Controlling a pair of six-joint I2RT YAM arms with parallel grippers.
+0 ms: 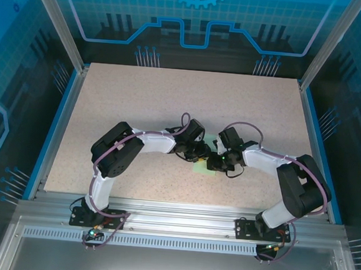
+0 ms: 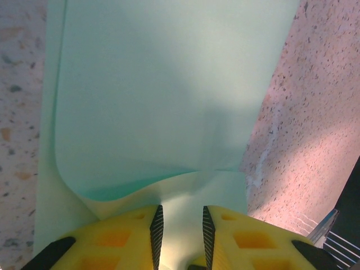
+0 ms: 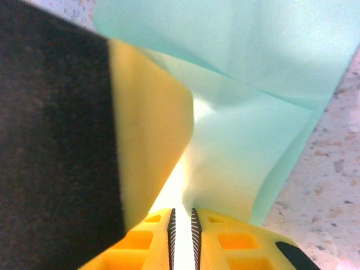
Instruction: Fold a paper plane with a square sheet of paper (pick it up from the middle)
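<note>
mint paper, under right gripper

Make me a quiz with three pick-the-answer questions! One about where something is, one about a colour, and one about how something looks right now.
1. Where is the paper?
A) near the middle of the table
B) at the far left corner
C) on the floor

2. What colour is the paper?
A) red
B) pale green
C) black

3. How is the paper?
A) rolled into a ball
B) torn in two
C) partly folded, one layer over another

Answers:
1 A: the top view shows it mid-table.
2 B: both wrist views show pale green.
3 C: the left wrist view shows a top layer curling over a lower one.
</note>
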